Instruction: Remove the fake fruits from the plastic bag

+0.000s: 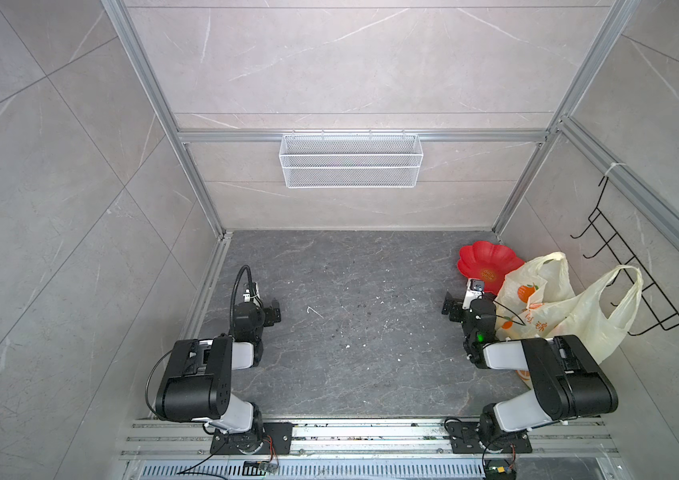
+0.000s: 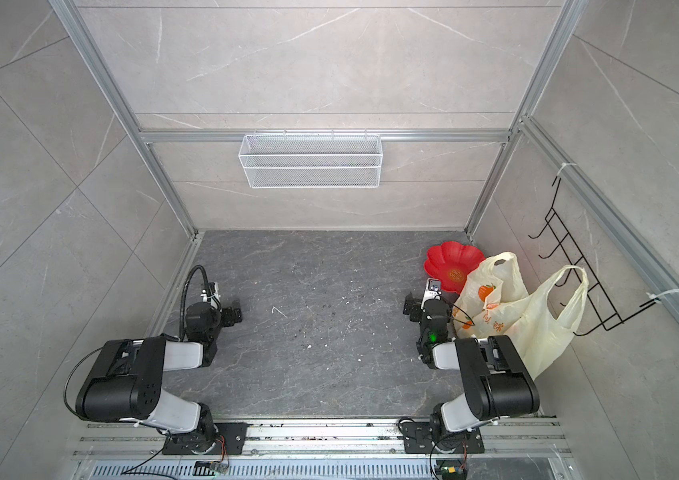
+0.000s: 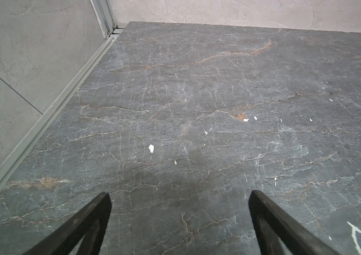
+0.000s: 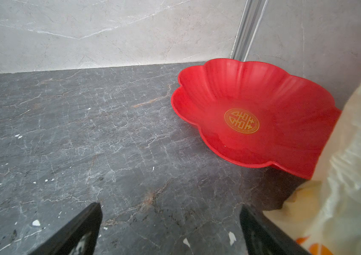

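Right now the bag [image 1: 554,286] stands slumped just beside the red plate [image 1: 475,253], covering part of its rim, both handles up. The right gripper [image 4: 170,208] sits near the plate, jaws spread wide and empty, one finger close to the bag. The left gripper [image 3: 179,195], well apart from the plate, is equally wide and empty.

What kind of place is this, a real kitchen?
Probably a robot test booth, not a home: marble-look panels in an aluminium frame, a left arm and right arm bolted to rails, and a white wire basket on the back wall.
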`<state>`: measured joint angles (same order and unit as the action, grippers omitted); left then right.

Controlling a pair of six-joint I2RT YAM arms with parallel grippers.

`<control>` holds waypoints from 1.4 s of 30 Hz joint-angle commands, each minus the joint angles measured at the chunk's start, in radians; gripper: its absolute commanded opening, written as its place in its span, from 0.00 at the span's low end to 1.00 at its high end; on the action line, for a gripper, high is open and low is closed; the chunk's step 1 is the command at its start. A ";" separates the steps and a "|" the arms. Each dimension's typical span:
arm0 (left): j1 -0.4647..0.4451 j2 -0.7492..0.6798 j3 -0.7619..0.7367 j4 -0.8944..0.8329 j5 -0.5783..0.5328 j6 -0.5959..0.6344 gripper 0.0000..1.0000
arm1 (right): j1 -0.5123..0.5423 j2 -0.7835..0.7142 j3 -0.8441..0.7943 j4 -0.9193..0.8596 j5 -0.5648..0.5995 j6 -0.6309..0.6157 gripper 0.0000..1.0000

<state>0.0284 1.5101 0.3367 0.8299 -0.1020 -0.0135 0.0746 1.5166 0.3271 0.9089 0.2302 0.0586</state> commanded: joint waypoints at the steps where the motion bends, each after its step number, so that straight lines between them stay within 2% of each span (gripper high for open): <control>1: -0.008 -0.039 0.008 0.021 0.010 0.033 1.00 | 0.011 -0.030 -0.006 0.036 -0.047 -0.028 1.00; 3: -0.025 -0.082 -0.007 0.015 -0.015 0.043 1.00 | 0.042 -0.107 -0.012 -0.020 -0.022 -0.053 1.00; 5: -0.078 -0.138 -0.003 -0.042 -0.105 0.065 1.00 | 0.073 -0.228 0.029 -0.224 0.006 -0.040 1.00; 7: -0.125 -0.204 0.015 -0.125 -0.165 0.078 1.00 | 0.088 -0.335 0.075 -0.413 -0.002 0.000 1.00; 10: -0.217 -0.308 0.010 -0.179 -0.259 0.106 1.00 | 0.099 -0.485 0.112 -0.588 -0.050 0.068 1.00; 12: -0.253 -0.400 0.011 -0.225 -0.258 0.042 1.00 | 0.100 -0.583 0.156 -0.709 -0.079 0.119 1.00; 15: -0.260 -0.537 0.046 -0.359 -0.200 -0.152 1.00 | 0.102 -0.705 0.244 -0.878 -0.107 0.179 1.00; 18: -0.260 -0.629 0.115 -0.555 -0.244 -0.411 1.00 | 0.101 -0.785 0.353 -1.030 -0.077 0.241 1.00; 20: -0.259 -0.669 0.179 -0.759 -0.328 -0.672 1.00 | 0.102 -0.805 0.443 -1.140 -0.003 0.313 1.00; 22: -0.259 -0.701 0.235 -0.945 -0.328 -0.817 1.00 | 0.102 -0.794 0.541 -1.300 0.110 0.424 1.00; 25: -0.259 -0.758 0.245 -1.031 -0.252 -0.829 1.00 | 0.102 -0.762 0.632 -1.440 0.234 0.476 1.00; 27: -0.257 -0.801 0.229 -1.058 -0.221 -0.835 1.00 | 0.102 -0.753 0.657 -1.465 0.282 0.467 1.00; 33: -0.254 -0.862 0.216 -1.018 -0.017 -0.686 1.00 | 0.088 -0.705 0.701 -1.494 0.506 0.460 1.00; 37: -0.253 -0.793 0.206 -0.962 0.066 -0.668 1.00 | 0.050 -0.627 0.711 -1.427 0.554 0.436 1.00; 42: -0.254 -0.687 0.213 -0.867 0.243 -0.700 1.00 | 0.009 -0.502 0.769 -1.349 0.549 0.430 0.99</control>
<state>-0.2283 0.7891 0.5446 -0.1265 -0.0071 -0.7151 0.0956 0.9680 1.0389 -0.5072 0.7341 0.4984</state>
